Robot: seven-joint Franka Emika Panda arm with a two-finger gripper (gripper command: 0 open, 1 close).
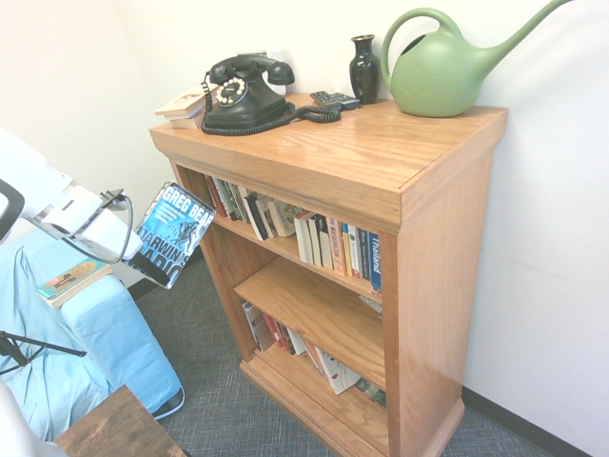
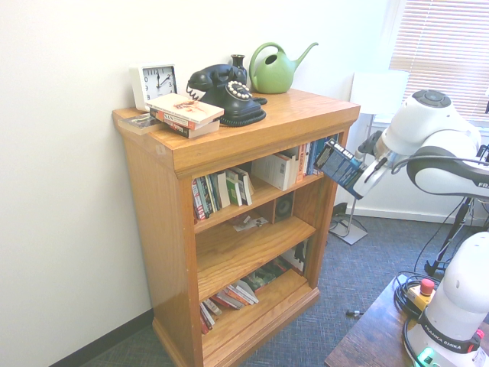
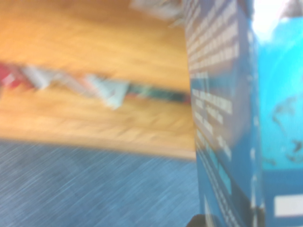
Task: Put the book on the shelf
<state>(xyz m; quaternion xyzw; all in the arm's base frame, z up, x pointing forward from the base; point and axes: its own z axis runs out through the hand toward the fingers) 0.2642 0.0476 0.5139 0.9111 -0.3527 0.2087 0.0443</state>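
Note:
The book (image 1: 173, 233), blue and black with white "DARWIN'S" lettering, hangs tilted in the air in front of the shelf's (image 1: 381, 152) left end, level with its upper tier. My gripper (image 1: 141, 252) is shut on the book's lower edge, and a black finger shows across the front cover. The second exterior view shows the book (image 2: 340, 168) just off the shelf's (image 2: 290, 111) right front corner, apart from the wood, with the gripper (image 2: 365, 172) behind it. The wrist view shows the book's printed back cover (image 3: 222, 118) close up and blurred lower shelf boards (image 3: 94, 42).
On the top board stand a black rotary phone (image 1: 238, 95), black vase (image 1: 364, 67), green watering can (image 1: 442, 71), clock (image 2: 155, 82) and stacked books (image 2: 186, 115). Books fill the upper tier (image 1: 333, 246). A thin teal-and-orange book (image 1: 71, 279) lies on blue-covered furniture. A dark table (image 1: 119, 428) stands below.

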